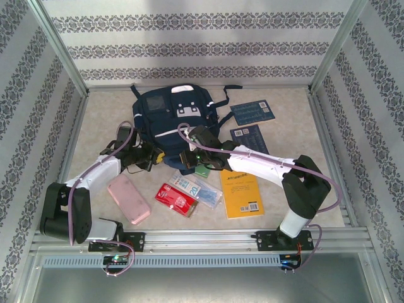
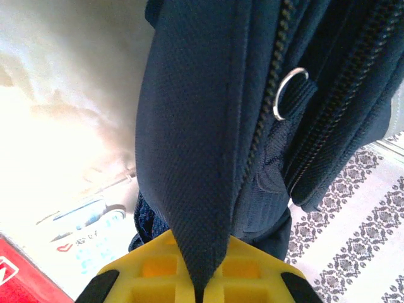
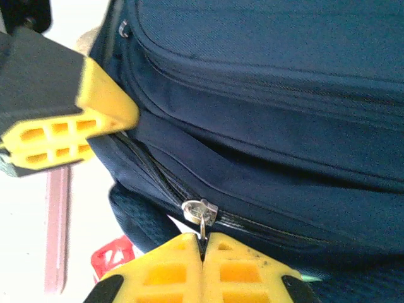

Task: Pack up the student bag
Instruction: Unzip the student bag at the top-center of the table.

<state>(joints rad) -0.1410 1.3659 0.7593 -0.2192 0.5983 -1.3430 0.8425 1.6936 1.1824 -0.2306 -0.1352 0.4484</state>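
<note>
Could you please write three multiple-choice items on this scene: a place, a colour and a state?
1. Where does the yellow notebook lie? A against the back wall; B on the table beside the right arm; C under the left arm.
2. What colour is the case by the left arm? A pink; B green; C black.
3. How is the right gripper? A wide open; B shut on the zipper pull; C shut on a pen.
B: it lies flat next to that arm. A: the top view shows pink. B: its fingers pinch the student bag's silver pull.

Navy white-striped student bag (image 1: 167, 120) lies flat, front facing up
</note>
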